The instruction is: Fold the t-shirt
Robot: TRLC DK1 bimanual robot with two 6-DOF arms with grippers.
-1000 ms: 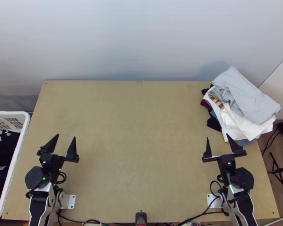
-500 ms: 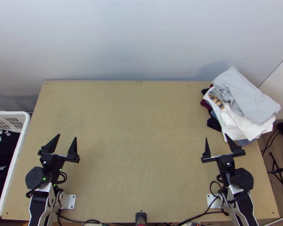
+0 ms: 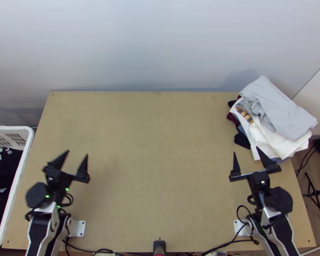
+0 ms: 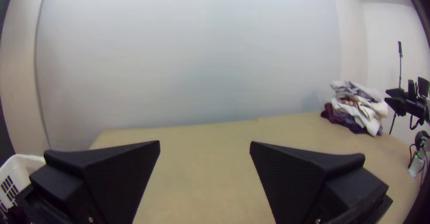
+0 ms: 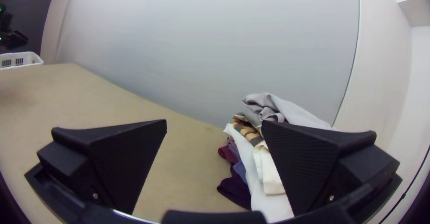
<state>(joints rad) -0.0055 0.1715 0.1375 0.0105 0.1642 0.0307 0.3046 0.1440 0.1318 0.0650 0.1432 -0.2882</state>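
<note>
At the left, a white basket [image 3: 21, 170] stands beside the surface [image 3: 155, 162], with dark clothes [image 3: 2, 170] bunched inside it and a paler bit of cloth among them. Near the surface's left side, the left hand [image 3: 77, 152] is released, its two black fingers spread wide with nothing between them. Midway along the near edge there is a small dark upright thing [image 3: 159, 246] (what it is, I couldn't say from here).

Toward the near right, the right hand [image 3: 246, 150] is released too, fingers well apart and pointing to the far side. Just beyond it, at the far right corner, sits a pile of clothes [image 3: 279, 119]: a light grey cloth [image 3: 273, 104] folded on top, white ones under that, a strip of orange and dark pattern, then maroon and navy lower down. As for the t-shirt, I cannot tell which cloth it is, in the basket or on the pile.
</note>
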